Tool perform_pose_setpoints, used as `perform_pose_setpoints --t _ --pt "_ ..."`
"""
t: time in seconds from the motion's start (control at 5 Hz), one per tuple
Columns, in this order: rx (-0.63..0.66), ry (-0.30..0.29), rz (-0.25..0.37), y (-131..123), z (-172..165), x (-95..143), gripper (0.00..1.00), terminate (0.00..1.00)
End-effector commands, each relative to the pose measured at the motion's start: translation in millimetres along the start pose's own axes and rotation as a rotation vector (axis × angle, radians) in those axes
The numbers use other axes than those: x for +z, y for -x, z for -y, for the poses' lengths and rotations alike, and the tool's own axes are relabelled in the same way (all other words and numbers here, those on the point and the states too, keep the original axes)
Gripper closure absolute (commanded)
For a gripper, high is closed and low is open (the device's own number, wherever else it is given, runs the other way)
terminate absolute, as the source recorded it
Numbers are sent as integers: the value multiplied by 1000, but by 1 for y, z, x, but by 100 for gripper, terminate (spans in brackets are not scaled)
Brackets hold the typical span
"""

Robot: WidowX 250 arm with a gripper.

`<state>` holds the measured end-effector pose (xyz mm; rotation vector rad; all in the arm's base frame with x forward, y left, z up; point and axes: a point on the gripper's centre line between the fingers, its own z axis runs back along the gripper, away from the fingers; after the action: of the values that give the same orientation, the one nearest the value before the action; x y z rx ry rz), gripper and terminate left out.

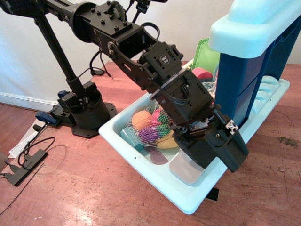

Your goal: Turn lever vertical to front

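The lever [185,170] shows only as a pale grey, smooth, rounded piece at the near side of the white basin [141,159], just under the black pincer [221,151]. The pincer covers its upper part, so I cannot tell its arch or which way it points. The pincer hangs tilted down over this piece and seems to touch it, but whether its jaws are wide or narrow I cannot tell, because the black housing hides them. Inside the basin, just beside the lever, lies a net bag [149,126] with orange, yellow, green and purple toy pieces. Behind the pincer stands a dark blue cabinet [237,94] with a pale turquoise top [254,26], and a light green board [207,56] leans at the far end of the basin. The table [75,193] is of red-brown wood with scratches and pale worn spots. At the left on it stands the black base of the arm [87,113], and near it lie cables with a small black box [21,167] and some white paper. The wall [23,66] behind is plain white with a white skirting along the bottom.
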<state>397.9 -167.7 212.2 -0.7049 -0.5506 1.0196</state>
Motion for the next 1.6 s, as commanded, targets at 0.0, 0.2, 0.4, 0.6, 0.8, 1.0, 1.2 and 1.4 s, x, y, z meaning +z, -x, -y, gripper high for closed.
perform_pose_setpoints --t 0.0,0.2,0.4,0.6,0.8,1.0,1.2,1.4 --pt "-11 73 48 -25 18 21 0 0" --pt "-7 65 44 -28 12 21 0 0" --pt "-5 47 42 -29 2 28 0 0" --pt "0 25 39 -28 -12 35 0 0" --pt "12 12 25 -24 -31 37 0 0" --pt "8 -4 18 -22 -39 35 0 0" --pt "3 -52 -7 -20 -40 26 0 0" --pt "5 -59 -31 -18 -46 10 0 0"
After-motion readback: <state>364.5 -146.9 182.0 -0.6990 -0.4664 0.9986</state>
